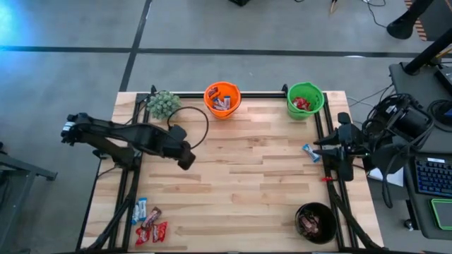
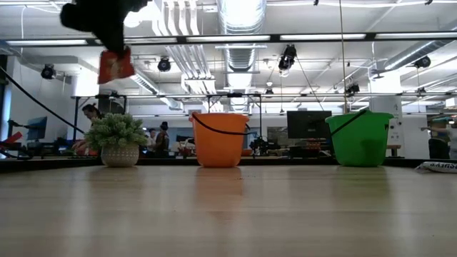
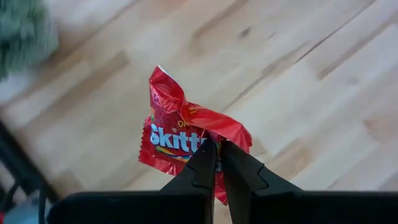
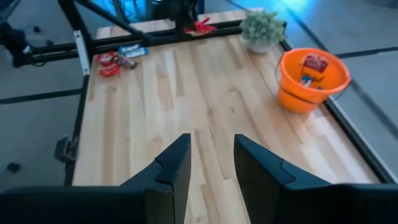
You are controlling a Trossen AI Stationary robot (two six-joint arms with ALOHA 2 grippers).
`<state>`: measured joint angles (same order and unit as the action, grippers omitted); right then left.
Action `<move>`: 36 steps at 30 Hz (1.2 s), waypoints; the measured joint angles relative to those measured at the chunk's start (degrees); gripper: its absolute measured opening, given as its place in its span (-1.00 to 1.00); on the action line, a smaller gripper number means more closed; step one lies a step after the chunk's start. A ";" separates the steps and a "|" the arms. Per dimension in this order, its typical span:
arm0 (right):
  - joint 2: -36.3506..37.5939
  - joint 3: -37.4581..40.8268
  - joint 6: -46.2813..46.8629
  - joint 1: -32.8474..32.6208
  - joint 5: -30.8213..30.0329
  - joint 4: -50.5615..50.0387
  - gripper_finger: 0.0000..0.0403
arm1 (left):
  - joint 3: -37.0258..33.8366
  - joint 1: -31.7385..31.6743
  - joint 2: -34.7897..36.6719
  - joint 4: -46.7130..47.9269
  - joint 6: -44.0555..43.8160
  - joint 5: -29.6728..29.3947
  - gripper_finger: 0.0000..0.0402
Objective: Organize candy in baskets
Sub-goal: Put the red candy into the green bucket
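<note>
My left gripper (image 1: 186, 161) hangs above the table's left middle, shut on a red candy packet (image 3: 186, 140), which also shows high up in the low view (image 2: 116, 66). The orange basket (image 1: 222, 99) and the green basket (image 1: 305, 99) stand at the far edge with candy inside. The black basket (image 1: 316, 221) stands at the near right. Several loose candy bars (image 1: 149, 224) lie at the near left corner. One light blue bar (image 1: 310, 152) lies flat by the right edge. My right gripper (image 4: 212, 155) is open, high at the right edge, with nothing between its fingers. My left gripper pinches the red packet between its two fingertips, near the crumpled middle of its wrapper (image 3: 210, 132). The fingers come from above, slanting down. The packet is lifted clear of the table and hangs below the fingers (image 2: 116, 66), crumpled and tilted.
A fuzzy green plant in a small pot (image 1: 164, 104) stands at the far left, close to the orange basket. Black rails (image 1: 131, 176) run along the table's left, right and far edges. Bare wood fills the table's middle (image 1: 240, 176).
</note>
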<state>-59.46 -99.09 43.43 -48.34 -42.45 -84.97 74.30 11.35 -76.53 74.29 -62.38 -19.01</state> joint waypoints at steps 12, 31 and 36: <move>-2.52 0.02 -1.80 0.00 -10.65 0.42 -0.56 | 12.66 0.00 -0.64 -6.35 16.00 -4.55 -1.00; -4.75 0.07 -9.98 15.13 -6.06 16.22 -0.46 | 15.79 0.00 -0.46 -29.81 41.20 2.92 -1.00; -6.64 0.15 -18.58 21.55 7.72 26.94 -0.46 | 15.80 -0.07 -0.24 -35.34 46.15 5.12 -1.00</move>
<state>-66.10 -98.94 24.85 -26.78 -34.73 -58.03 90.10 11.29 -76.77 38.95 -16.23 -13.88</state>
